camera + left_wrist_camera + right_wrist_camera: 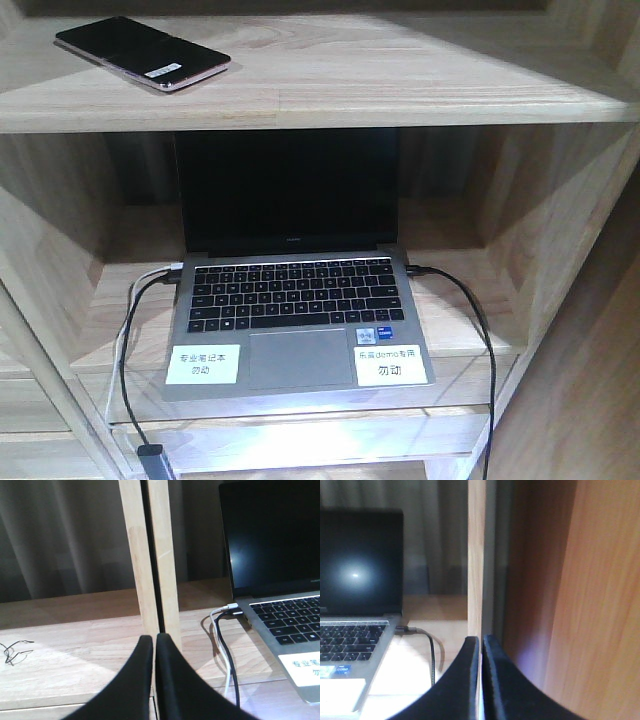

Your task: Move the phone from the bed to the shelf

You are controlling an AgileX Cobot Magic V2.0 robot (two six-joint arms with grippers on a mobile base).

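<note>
The phone (142, 52) lies flat on the upper board of the light wooden shelf (400, 85), at its left end, dark face up with a white sticker near its front edge. No gripper touches it. My left gripper (154, 639) is shut and empty, hanging in front of a shelf upright (150, 560) beside the laptop. Also shut with nothing held, my right gripper (481, 641) sits before the right side panel (476, 555). The bed is out of view.
An open silver laptop (295, 300) with a dark screen fills the lower compartment. Black and white cables (140, 320) trail from its left side, and a black cable (470, 320) runs down from its right. A brown panel (600, 600) stands close on the right.
</note>
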